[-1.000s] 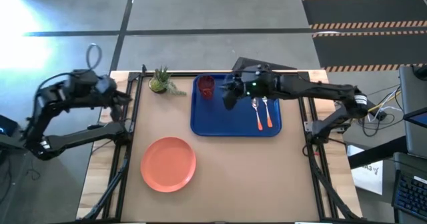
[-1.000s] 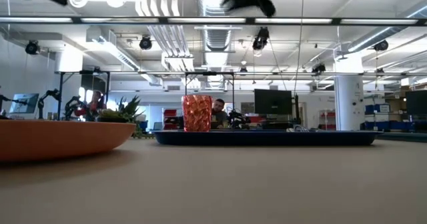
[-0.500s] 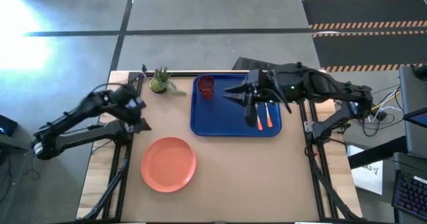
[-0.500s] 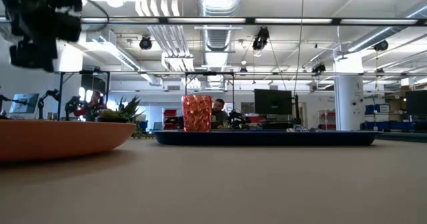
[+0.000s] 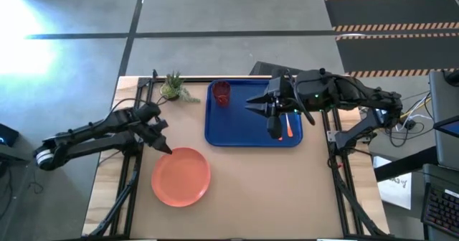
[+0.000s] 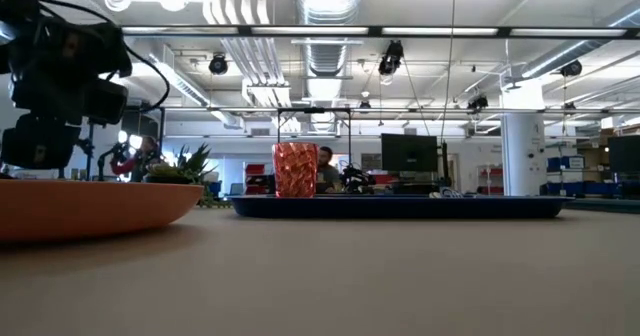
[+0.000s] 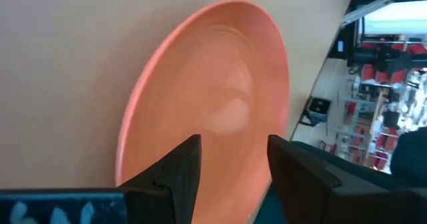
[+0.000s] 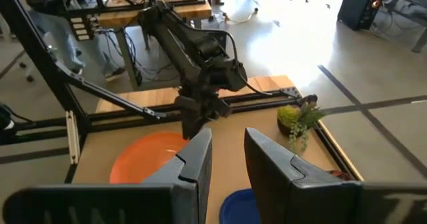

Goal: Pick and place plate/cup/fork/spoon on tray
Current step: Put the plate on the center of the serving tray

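**Tray holds cup, fork, spoon; plate on table**

Tray (image 5: 215, 135): cup (image 5: 221, 93) upright in one corner; fork (image 5: 275, 114) and spoon (image 5: 288, 125) partly under right gripper (image 5: 273, 128), fingers narrowly parted, empty. Plate (image 5: 181, 176) lies outside the tray. Left gripper (image 5: 164, 146) at plate's rim, fingers apart.

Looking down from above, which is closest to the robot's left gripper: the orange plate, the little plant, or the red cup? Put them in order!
From the left gripper, open:
1. The plate, right beside it, at the rim.
2. The little plant, farther off at the table's back edge.
3. The cup, farthest, in the tray's back left corner.
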